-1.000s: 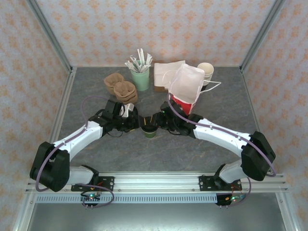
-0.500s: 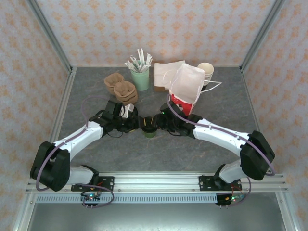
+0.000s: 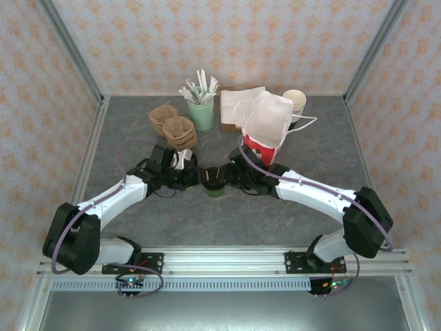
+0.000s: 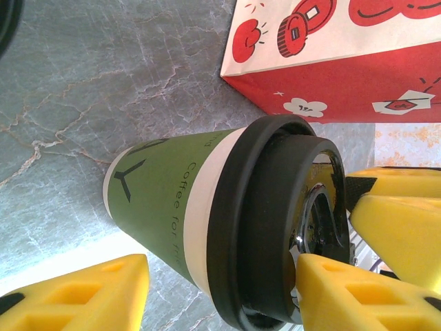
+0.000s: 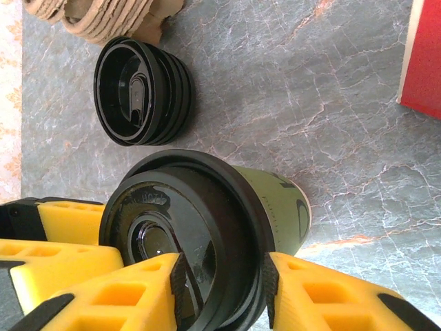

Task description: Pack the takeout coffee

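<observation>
The takeout coffee (image 3: 214, 185), a dark olive cup (image 4: 165, 200) with a black lid (image 5: 186, 234), stands upright on the grey table between both grippers. My right gripper (image 3: 225, 176) comes in from the right and is part open at the lid, its black pads (image 5: 269, 283) apart over the lid's near edge. My left gripper (image 3: 198, 178) reaches in from the left and is open around the cup (image 4: 222, 293). One yellow finger (image 4: 344, 289) sits by the lid top. The other finger (image 4: 89, 293) stands clear of the cup's side.
A red and white paper bag (image 3: 265, 131) stands open just behind the cup (image 4: 331, 62). A stack of loose black lids (image 5: 141, 89) lies close by. Brown pulp carriers (image 3: 172, 124), a green cup of sachets (image 3: 201, 103), napkins (image 3: 238, 100) and stacked cups (image 3: 295, 102) line the back.
The left gripper's jaws have narrowed slightly around the cup. The cup and the right gripper have barely moved.
</observation>
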`<control>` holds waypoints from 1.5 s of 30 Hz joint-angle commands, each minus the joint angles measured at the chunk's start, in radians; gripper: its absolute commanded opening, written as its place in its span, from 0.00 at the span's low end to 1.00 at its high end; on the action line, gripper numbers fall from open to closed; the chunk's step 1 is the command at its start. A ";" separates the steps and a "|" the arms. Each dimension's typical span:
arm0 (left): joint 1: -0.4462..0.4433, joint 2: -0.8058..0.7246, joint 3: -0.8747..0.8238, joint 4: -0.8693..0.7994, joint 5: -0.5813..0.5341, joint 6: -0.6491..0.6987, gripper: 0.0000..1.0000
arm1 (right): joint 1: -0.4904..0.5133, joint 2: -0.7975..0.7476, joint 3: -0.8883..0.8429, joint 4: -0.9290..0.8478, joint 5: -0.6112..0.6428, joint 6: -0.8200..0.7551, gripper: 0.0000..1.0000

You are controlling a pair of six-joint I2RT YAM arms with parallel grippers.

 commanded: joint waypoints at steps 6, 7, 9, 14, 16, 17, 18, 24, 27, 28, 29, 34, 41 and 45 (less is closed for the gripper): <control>0.011 -0.004 -0.007 -0.011 -0.005 0.008 0.53 | 0.005 0.027 0.027 -0.016 0.005 -0.020 0.38; 0.012 -0.004 -0.009 -0.011 -0.008 0.009 0.53 | 0.005 0.033 0.028 -0.017 0.002 -0.020 0.38; 0.012 0.002 -0.009 -0.010 -0.012 0.013 0.52 | 0.005 0.037 0.032 -0.019 0.003 -0.022 0.38; 0.012 0.033 -0.022 0.026 -0.010 0.001 0.44 | 0.005 0.040 0.034 -0.020 0.000 -0.022 0.38; 0.013 0.039 -0.033 0.047 -0.008 -0.010 0.43 | 0.005 0.041 0.035 -0.027 0.004 -0.021 0.38; 0.012 0.041 -0.036 0.050 -0.008 -0.012 0.43 | 0.005 0.039 0.035 -0.031 0.006 -0.021 0.38; 0.012 0.041 -0.039 0.053 -0.007 -0.013 0.43 | 0.005 0.038 0.036 -0.033 0.008 -0.020 0.38; 0.014 0.055 -0.053 0.061 -0.008 -0.007 0.38 | 0.005 0.042 0.035 -0.037 0.011 -0.012 0.37; 0.017 0.068 -0.068 0.081 -0.004 -0.010 0.36 | 0.005 0.045 0.041 -0.041 0.009 -0.011 0.37; 0.018 0.073 -0.073 0.090 0.000 -0.012 0.36 | 0.005 0.047 0.044 -0.043 0.009 -0.012 0.37; 0.019 0.076 -0.076 0.094 0.002 -0.014 0.36 | 0.005 0.048 0.046 -0.046 0.011 -0.014 0.37; 0.023 0.092 -0.085 0.106 0.010 -0.011 0.36 | 0.004 0.058 0.049 -0.058 0.019 0.000 0.36; 0.023 0.082 -0.074 0.084 0.009 0.001 0.37 | 0.002 0.050 -0.011 -0.015 0.018 0.052 0.31; 0.023 0.072 -0.066 0.064 0.006 0.012 0.38 | 0.003 0.055 -0.027 -0.010 0.019 0.070 0.31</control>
